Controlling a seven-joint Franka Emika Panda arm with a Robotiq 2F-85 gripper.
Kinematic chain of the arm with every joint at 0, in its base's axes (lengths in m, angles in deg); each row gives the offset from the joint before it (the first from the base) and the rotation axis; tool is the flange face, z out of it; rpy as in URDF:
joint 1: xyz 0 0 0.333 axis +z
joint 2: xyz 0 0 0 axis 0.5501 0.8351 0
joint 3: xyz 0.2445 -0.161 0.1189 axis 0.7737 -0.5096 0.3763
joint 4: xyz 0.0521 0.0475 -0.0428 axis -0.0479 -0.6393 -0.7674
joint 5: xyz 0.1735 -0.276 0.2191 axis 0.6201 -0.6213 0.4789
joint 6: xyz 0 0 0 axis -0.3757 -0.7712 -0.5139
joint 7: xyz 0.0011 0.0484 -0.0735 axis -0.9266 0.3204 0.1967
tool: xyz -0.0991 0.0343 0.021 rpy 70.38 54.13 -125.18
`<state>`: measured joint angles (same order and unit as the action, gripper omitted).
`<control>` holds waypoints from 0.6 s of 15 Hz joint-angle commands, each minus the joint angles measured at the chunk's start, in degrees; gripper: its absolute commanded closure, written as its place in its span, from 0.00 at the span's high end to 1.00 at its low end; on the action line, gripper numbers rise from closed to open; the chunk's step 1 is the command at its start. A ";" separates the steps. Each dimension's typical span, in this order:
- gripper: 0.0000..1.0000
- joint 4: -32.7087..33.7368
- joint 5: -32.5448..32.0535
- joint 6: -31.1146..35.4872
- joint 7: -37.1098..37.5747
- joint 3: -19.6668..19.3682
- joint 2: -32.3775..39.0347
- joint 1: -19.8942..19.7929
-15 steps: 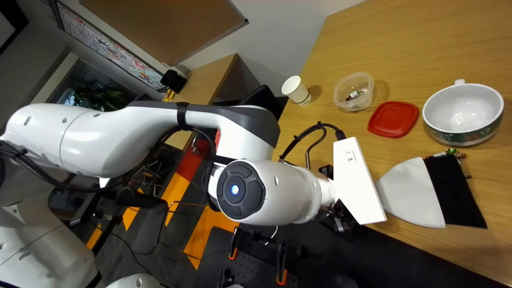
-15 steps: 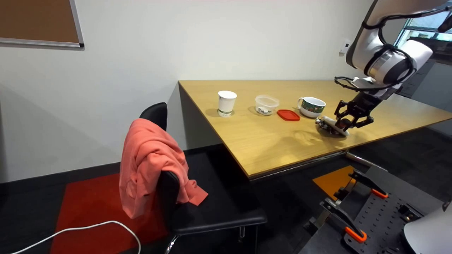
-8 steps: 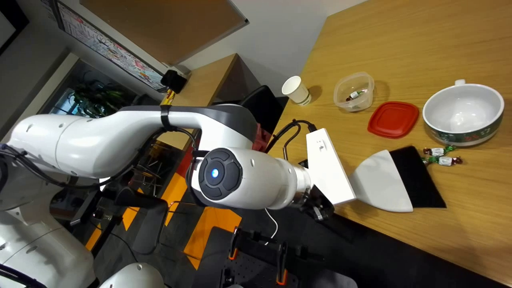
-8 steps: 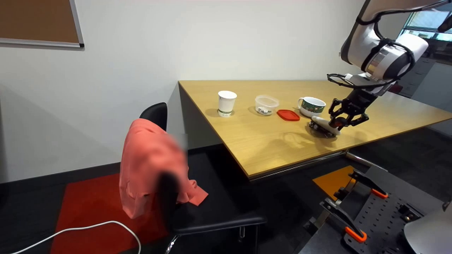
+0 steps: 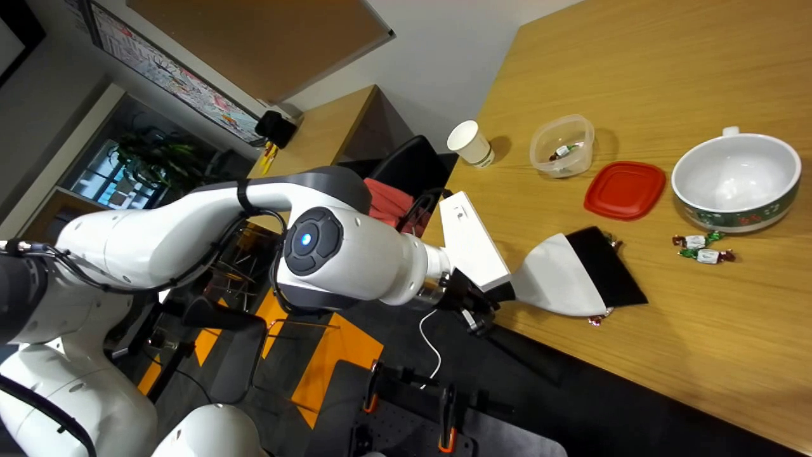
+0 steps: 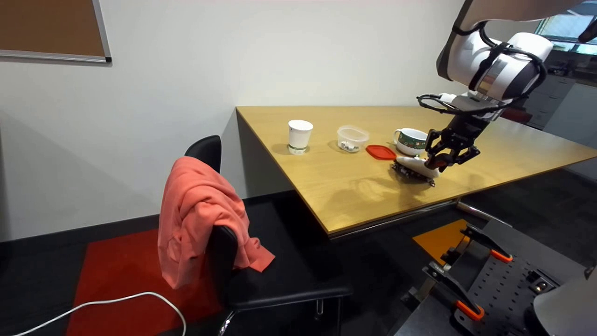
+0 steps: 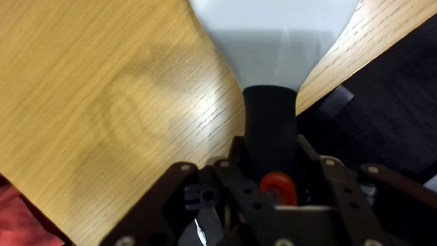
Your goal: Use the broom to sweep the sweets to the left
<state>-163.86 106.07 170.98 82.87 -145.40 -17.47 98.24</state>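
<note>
My gripper (image 7: 271, 150) is shut on the broom's black handle (image 7: 271, 119), with its orange-red end between the fingers. The broom's white fan-shaped head (image 5: 559, 277) and black bristles (image 5: 607, 266) lie low over the table; the head also shows in an exterior view (image 6: 416, 165). One sweet (image 5: 614, 242) peeks out past the bristles' far corner. Another sweet (image 5: 599, 317) sticks out at the head's near edge. Two green, white and brown sweets (image 5: 698, 241) (image 5: 707, 256) lie apart from the broom, beside the bowl. The bristles may hide more.
A white bowl-shaped mug (image 5: 736, 178), a red lid (image 5: 625, 189), a clear tub (image 5: 562, 146) with sweets inside and a paper cup (image 5: 470, 143) stand along the table. The table's front edge (image 6: 396, 215) runs close to the broom. A chair with a coral garment (image 6: 200, 214) stands beside the table.
The arm and broom have moved left in both exterior views, towards the paper cup's end. Two sweets have come out from the bristles and stay by the bowl; two others now show at the broom's edges.
</note>
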 commanded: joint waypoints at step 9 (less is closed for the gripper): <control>0.15 -2.94 4.10 -3.84 1.01 -11.33 16.29 1.60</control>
<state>-167.22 109.16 169.72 82.87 -154.90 -4.13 102.20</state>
